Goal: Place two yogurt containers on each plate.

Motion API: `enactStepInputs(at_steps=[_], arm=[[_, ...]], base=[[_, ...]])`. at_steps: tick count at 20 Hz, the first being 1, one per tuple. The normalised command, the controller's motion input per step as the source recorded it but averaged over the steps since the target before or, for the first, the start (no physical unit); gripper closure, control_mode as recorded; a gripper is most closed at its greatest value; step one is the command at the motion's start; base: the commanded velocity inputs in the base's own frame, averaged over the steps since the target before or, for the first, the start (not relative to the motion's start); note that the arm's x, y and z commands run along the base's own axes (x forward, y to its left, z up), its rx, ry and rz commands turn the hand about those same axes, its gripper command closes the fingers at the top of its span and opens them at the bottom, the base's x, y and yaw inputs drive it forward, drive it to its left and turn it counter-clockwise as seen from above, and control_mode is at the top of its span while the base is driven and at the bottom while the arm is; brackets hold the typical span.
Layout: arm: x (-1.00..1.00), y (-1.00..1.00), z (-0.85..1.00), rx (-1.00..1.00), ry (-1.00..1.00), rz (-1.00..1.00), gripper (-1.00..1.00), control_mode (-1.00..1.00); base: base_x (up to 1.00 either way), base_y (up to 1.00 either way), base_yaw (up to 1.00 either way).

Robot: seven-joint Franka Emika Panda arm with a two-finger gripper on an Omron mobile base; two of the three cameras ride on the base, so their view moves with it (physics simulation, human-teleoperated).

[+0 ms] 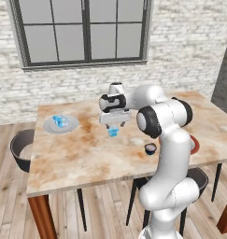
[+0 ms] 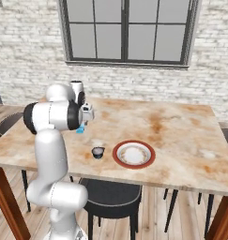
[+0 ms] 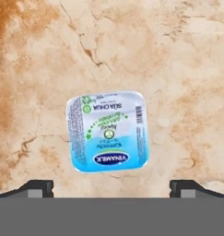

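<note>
Currently my gripper [image 3: 111, 189] hangs straight down over a lone yogurt cup [image 3: 108, 132] on bare table [image 1: 87, 158], jaws fully wide, nothing held, the cup centred between them, probably lined up for a grab. Grey plate [image 1: 49, 127] at the far left carries yogurts [image 1: 60, 121] already; red-rimmed plate [image 2: 133, 154] sits bare, well apart. Arm is folded, elbow high, wrist reaching forward and pointing down.
</note>
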Motion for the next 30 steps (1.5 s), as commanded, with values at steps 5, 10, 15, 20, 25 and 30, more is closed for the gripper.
enactStepInputs(at_steps=[5, 10, 15, 20, 25, 30], arm=[[0.09, 0.12, -0.15, 0.00, 0.03, 0.00, -1.00, -1.00], [0.02, 0.00, -0.33, 0.00, 0.00, 0.00, -1.00, -1.00], [0.18, 0.00, -0.06, 0.00, 0.00, 0.00, -1.00, -1.00], [0.03, -0.03, -0.15, 0.00, 0.00, 0.00, -1.00, -1.00], [0.00, 0.00, -0.02, 0.00, 0.00, 0.00, -1.00, -1.00], [0.00, 0.00, -0.19, 0.00, 0.00, 0.00, -1.00, -1.00]], base=[[0.00, 0.00, 0.00], [0.00, 0.00, 0.00], [0.00, 0.00, 0.00], [0.00, 0.00, 0.00], [0.00, 0.00, 0.00], [0.00, 0.00, 0.00]])
